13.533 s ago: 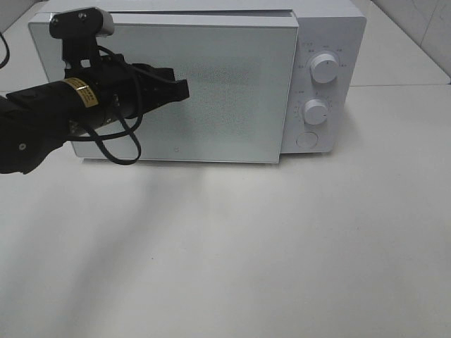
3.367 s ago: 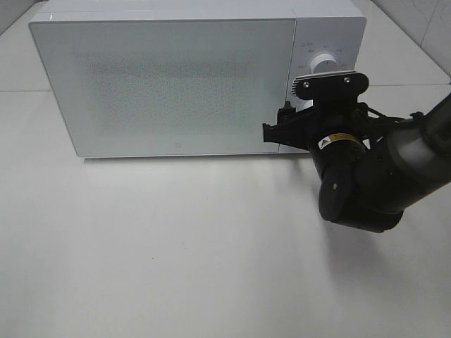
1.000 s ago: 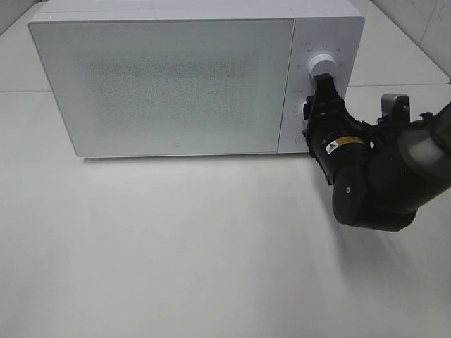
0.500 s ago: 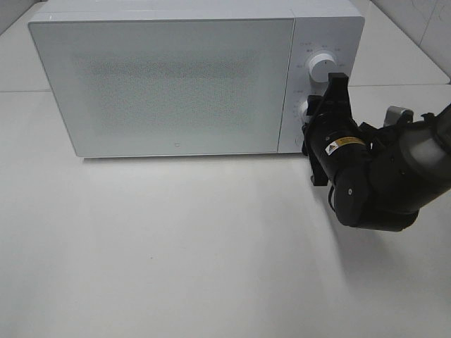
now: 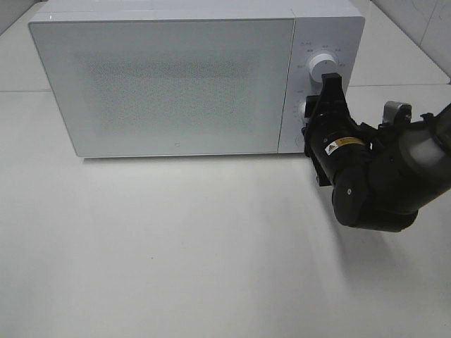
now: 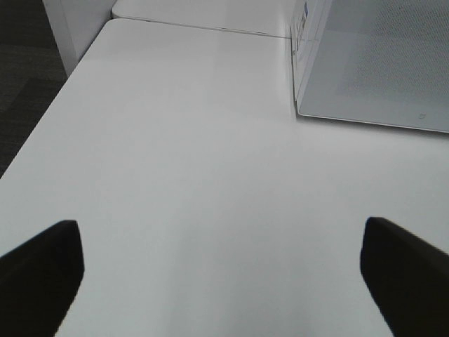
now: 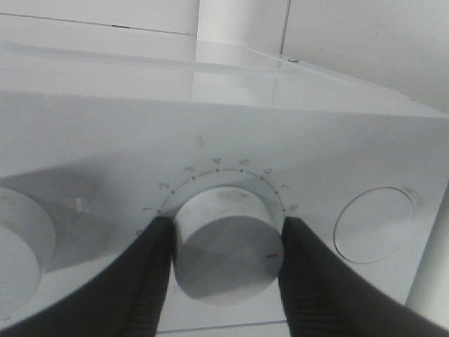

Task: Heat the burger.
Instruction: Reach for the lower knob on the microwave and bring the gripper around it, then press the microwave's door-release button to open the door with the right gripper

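The burger is out of view; the white microwave (image 5: 169,84) stands at the back of the table with its door shut. My right gripper (image 5: 314,107) reaches the control panel and is shut on the lower knob (image 7: 224,242), with one black finger (image 7: 151,274) pressed on each side of it. A red mark shows on the knob's face. The left gripper (image 6: 224,260) hovers open over bare table off the microwave's left end (image 6: 372,63), nothing between its fingers. It does not show in the exterior high view.
An upper knob (image 5: 323,65) sits above the gripped one, and a round button (image 7: 374,215) lies on the other side of it. White table (image 5: 176,246) spreads in front of the microwave. A dark floor (image 6: 21,84) lies past the table's left edge.
The right wrist has rolled slightly to and fro while staying on the lower knob. The microwave door has been pushed shut and the left gripper has moved away from it.
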Robot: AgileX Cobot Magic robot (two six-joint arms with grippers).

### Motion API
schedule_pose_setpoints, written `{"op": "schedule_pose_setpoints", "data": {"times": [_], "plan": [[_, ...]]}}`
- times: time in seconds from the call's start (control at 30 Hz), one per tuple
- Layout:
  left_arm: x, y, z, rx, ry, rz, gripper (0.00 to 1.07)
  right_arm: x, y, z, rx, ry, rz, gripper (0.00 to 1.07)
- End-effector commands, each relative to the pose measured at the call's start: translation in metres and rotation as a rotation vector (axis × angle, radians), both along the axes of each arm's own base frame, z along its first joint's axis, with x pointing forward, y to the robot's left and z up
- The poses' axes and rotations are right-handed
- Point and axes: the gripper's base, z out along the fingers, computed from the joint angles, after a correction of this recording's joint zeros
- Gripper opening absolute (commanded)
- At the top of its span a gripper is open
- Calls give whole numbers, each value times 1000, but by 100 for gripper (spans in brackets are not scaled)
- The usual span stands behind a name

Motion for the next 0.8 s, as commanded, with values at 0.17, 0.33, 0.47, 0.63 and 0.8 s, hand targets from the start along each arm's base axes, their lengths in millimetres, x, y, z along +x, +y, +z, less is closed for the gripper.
{"op": "schedule_pose_setpoints", "data": {"times": [0.17, 0.33, 0.47, 0.63, 0.8], "plan": [[-2, 0, 0, 2, -12, 2, 100, 3, 13, 32, -18, -295, 78, 40], [-2, 0, 0, 2, -12, 2, 100, 4, 11, 32, -38, -294, 60, 47], [-2, 0, 0, 2, -12, 2, 100, 4, 9, 32, -44, -290, 40, 57], [-2, 0, 0, 2, -12, 2, 100, 4, 6, 31, -60, -284, 5, 70], [-2, 0, 0, 2, -12, 2, 100, -1, 4, 32, -88, -276, 21, 74]]}}
